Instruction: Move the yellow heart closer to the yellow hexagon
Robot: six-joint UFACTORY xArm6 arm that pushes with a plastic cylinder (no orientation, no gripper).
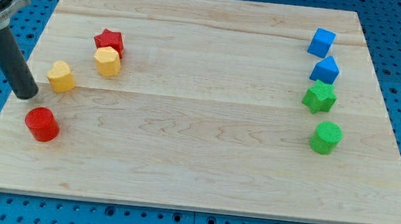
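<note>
The yellow heart [61, 76] lies near the board's left edge. The yellow hexagon [107, 62] lies up and to the right of it, touching the red star [109, 40] just above. My tip [26, 96] rests on the board just left of and slightly below the yellow heart, a small gap apart. The red cylinder [42, 124] stands just below and right of my tip.
At the view's right stand a blue cube [321, 42], a blue block [325, 69], a green star [319, 98] and a green cylinder [325, 137] in a column. The wooden board [195, 164] lies on a blue pegboard.
</note>
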